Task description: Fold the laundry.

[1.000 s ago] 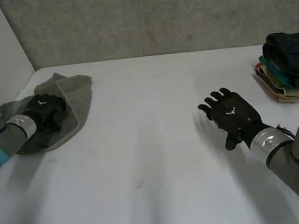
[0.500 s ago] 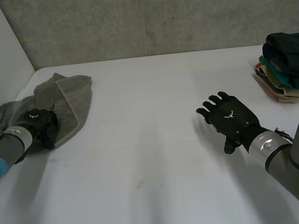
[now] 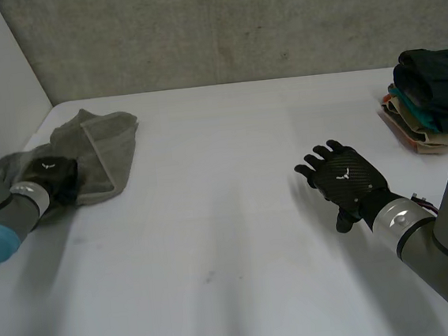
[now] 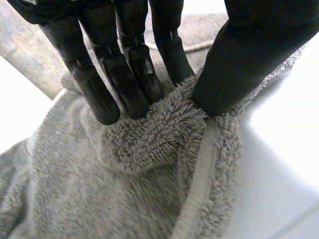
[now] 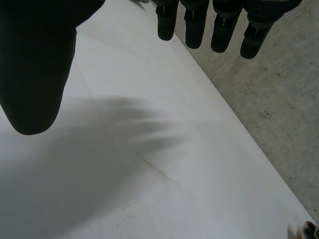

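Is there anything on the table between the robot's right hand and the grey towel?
No, nothing visible. Only bare white table lies between the open right hand and the grey towel, which the left hand pinches near its edge.

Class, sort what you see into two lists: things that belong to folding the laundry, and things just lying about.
In the job:
grey towel, rumpled at the left side of the table
left hand, pinching a fold of that towel
right hand, open above bare table, holding nothing

Lying about:
stack of folded clothes, far right, untouched
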